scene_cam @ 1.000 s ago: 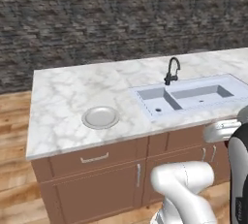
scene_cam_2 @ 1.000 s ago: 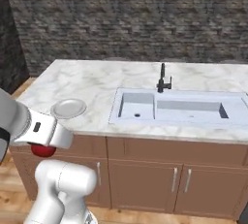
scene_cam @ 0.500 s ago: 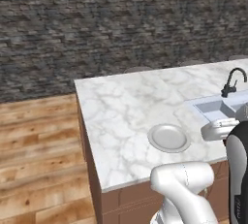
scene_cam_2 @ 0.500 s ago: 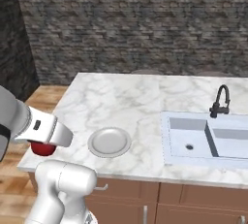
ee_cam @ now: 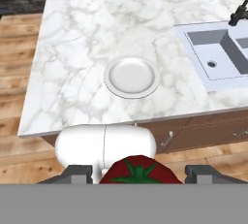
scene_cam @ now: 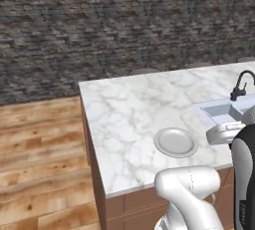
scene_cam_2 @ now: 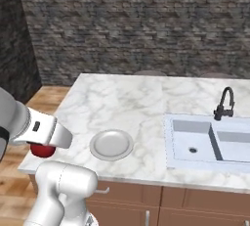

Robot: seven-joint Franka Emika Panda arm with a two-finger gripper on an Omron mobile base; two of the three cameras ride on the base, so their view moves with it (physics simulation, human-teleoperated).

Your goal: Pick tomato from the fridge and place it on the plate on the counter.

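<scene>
The tomato [ee_cam: 140, 170] sits between the two dark fingertips of the gripper [ee_cam: 139, 173], which is closed on it; its green stem star faces the hand camera. In the right base view the same red ball [scene_cam_2: 42, 149] hangs under the hand, off the near left corner of the counter [scene_cam_2: 122, 98], not yet above the marble. I think it is carried near the robot so that the grip is safe during travel. The plate [ee_cam: 131, 76] is empty and lies near the front edge of the counter (a short reach forward and down). The sink [scene_cam_2: 215, 142] and the black faucet [scene_cam_2: 224, 103] are well apart to the right. Nothing stands between tomato and plate.
</scene>
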